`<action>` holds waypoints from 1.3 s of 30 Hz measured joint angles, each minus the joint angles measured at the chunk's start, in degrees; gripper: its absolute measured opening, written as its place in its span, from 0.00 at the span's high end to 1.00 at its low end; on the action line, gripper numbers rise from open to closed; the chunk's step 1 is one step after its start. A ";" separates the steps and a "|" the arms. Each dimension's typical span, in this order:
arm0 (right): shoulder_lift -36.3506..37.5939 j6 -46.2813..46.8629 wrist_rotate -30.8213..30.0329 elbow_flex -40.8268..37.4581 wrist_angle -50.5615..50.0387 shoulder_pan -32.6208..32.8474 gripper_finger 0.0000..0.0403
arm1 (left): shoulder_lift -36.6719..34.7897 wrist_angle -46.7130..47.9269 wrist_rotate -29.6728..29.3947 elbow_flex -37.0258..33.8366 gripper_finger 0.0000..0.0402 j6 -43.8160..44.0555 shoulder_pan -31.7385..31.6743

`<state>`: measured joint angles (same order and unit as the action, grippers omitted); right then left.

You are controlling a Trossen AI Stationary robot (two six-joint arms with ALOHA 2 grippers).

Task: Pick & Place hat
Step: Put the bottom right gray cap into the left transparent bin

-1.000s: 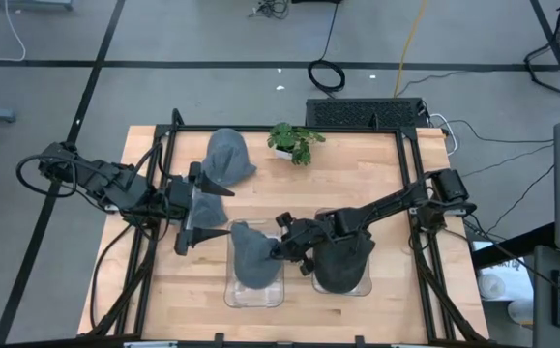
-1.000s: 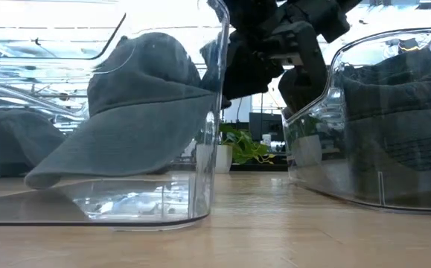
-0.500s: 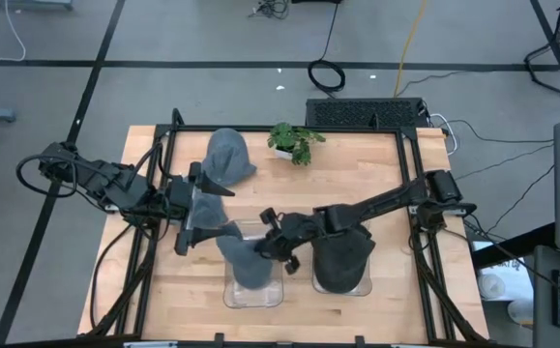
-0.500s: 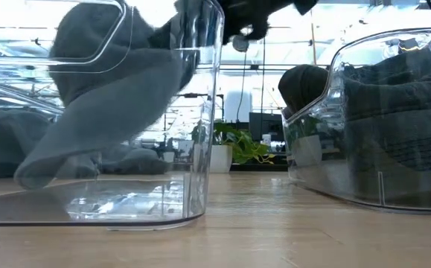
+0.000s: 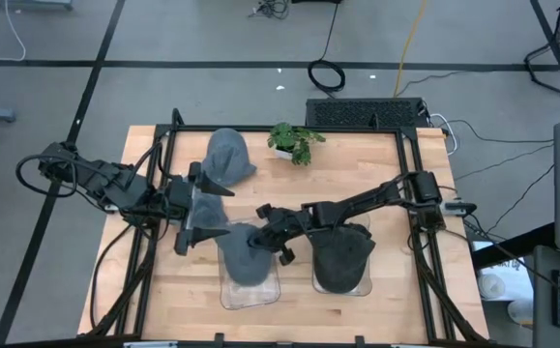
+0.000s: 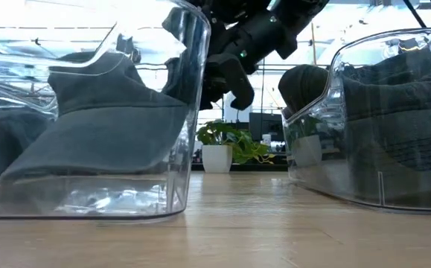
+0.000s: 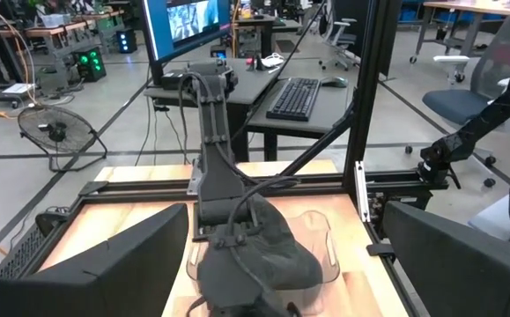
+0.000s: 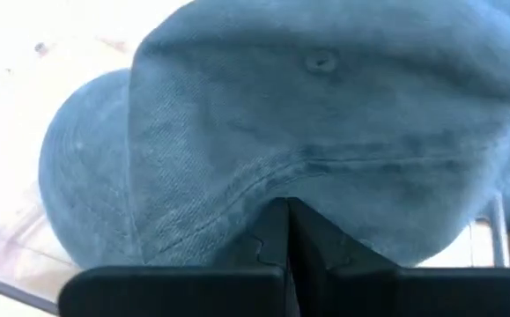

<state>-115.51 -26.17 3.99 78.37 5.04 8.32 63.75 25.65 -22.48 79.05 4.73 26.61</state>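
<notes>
Pinching grey cap (image 5: 244, 253) fabric, right gripper (image 5: 262, 239) fingers clamped tight together on it, right over clear bin (image 5: 229, 293). Placing step, probably; next: release, lift straight up. Left gripper (image 5: 191, 211) spread wide, parked high above table. Second bin (image 5: 361, 284) with dark cap close on other side, so tight room sideways.

A hat (image 5: 244, 256) lies in the left bin (image 5: 229, 295), beside the right bin (image 5: 361, 287).
</notes>
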 joint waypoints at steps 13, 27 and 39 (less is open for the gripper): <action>7.07 -5.08 -5.59 0.05 0.08 6.11 1.00 | 0.00 -0.28 -0.02 0.00 0.02 0.00 -0.02; 0.70 1.51 -9.64 27.80 -30.77 6.40 1.00 | 0.00 -0.28 -0.02 0.00 0.02 0.00 0.00; -13.14 2.45 -5.40 27.87 -26.86 6.15 1.00 | 0.00 -0.46 0.00 0.00 0.02 0.00 0.00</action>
<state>-128.65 -23.72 -1.41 106.24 -21.83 14.47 63.75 25.19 -22.48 79.05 4.73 26.61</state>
